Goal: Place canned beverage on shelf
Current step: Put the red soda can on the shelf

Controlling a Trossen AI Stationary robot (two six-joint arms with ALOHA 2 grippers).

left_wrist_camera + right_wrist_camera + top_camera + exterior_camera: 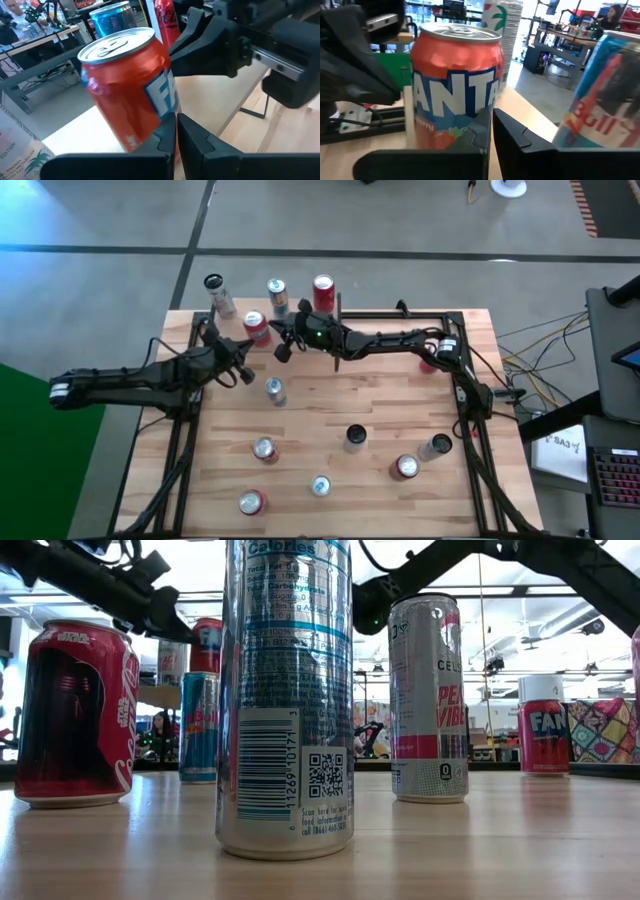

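1. Nearest the table's front edge, loose cans stood on the tabletop (330, 430): a red-topped can (251, 502), a silver can (320, 486), another red can (405, 467).
2. Mid-table, a slim silver can (275, 391) stood alone, upright.
3. Further back, the left gripper (246, 374) hovered near the table's far left part, jaws closed, holding nothing; its fingertips sat just short of the orange Fanta can (131, 82).
4. The right gripper (282, 346) reached across from the right, jaws likewise closed and empty, pointing at the same Fanta can (455, 85) from the other side.
5. That can stood upright on the shelf (232, 320), at the table's far edge.
6. Beside it stood a blue Red Bull can (605, 100) and a tall red can (323, 293).
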